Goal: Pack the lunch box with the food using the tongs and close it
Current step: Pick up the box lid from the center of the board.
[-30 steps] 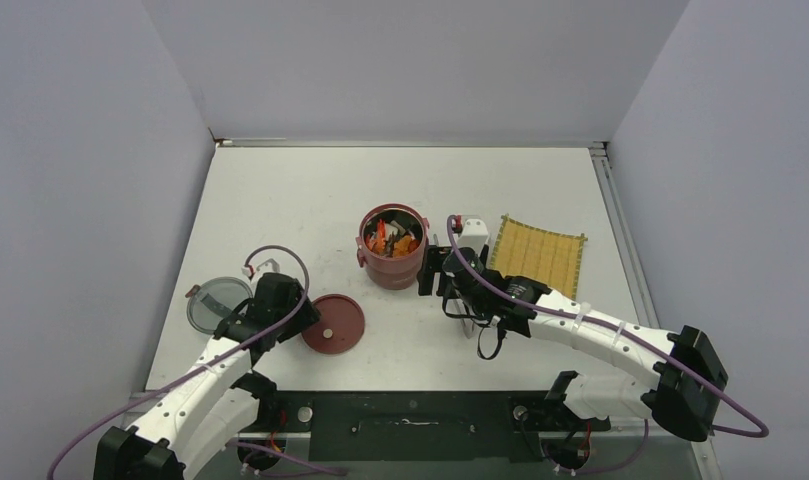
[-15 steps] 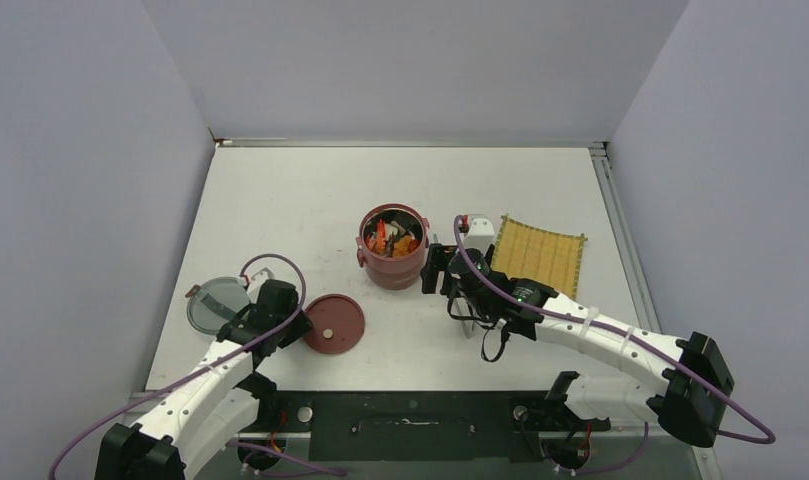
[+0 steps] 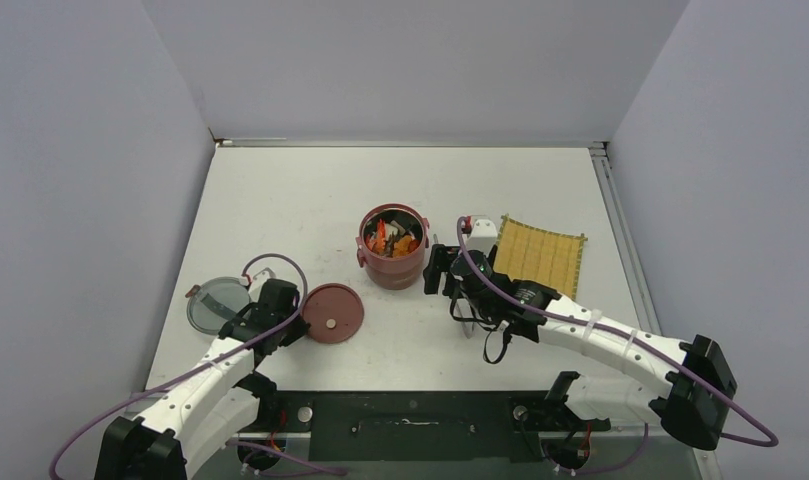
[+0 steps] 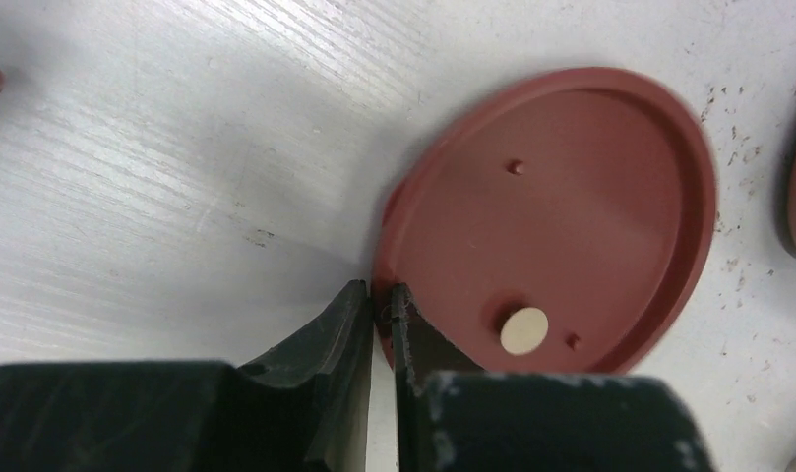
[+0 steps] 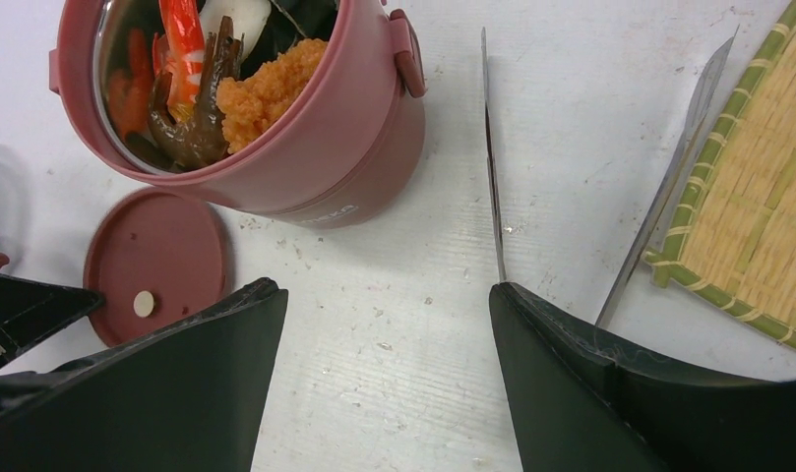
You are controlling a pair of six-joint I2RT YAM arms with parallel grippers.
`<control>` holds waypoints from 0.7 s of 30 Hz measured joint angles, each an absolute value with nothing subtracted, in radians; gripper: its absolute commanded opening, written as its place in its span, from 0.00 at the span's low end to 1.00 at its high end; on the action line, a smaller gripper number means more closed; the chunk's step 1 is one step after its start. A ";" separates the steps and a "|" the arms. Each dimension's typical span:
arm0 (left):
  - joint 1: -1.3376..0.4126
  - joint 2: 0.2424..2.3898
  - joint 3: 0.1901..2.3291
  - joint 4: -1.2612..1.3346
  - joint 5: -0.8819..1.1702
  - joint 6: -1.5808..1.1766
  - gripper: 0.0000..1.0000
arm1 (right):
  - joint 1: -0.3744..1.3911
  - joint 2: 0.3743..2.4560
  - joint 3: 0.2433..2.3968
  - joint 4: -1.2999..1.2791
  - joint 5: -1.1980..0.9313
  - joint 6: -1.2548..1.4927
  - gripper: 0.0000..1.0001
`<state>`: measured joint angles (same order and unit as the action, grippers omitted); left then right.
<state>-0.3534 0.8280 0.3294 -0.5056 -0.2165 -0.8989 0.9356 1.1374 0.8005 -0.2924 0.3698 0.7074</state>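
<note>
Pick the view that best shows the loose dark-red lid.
Left wrist: the dark-red lid sits right of centre, its rim pinched by the left gripper. Top external shows it small on the table. Right wrist shows it whole beside the lunch box, with the left gripper's tips at the lid's rim.

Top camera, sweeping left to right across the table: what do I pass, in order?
grey lid → left hand, pinching the near-left rim of the next item → dark-red lid → lunch box, uncovered → right hand → yellow woven mat
</note>
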 measured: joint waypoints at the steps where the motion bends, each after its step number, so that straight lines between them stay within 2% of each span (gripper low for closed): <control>1: -0.353 0.828 0.329 -0.504 -0.213 -0.898 0.01 | 0.935 1.133 0.801 -0.292 0.372 0.707 0.77; 12: -0.363 0.712 0.340 -0.521 -0.174 -0.859 0.00 | 0.930 1.102 0.796 -0.293 0.396 0.708 0.77; 16: -0.392 0.688 0.427 -0.609 -0.183 -0.855 0.00 | 0.929 1.101 0.795 -0.294 0.408 0.708 0.78; 21: -0.390 0.700 0.639 -0.753 -0.260 -0.813 0.00 | 0.929 1.089 0.795 -0.303 0.426 0.708 0.78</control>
<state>-0.3901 0.7002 0.6392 -0.7528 -0.2600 -0.8135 0.9291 1.0885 0.7948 -0.3031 0.4255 0.7082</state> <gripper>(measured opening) 0.039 0.775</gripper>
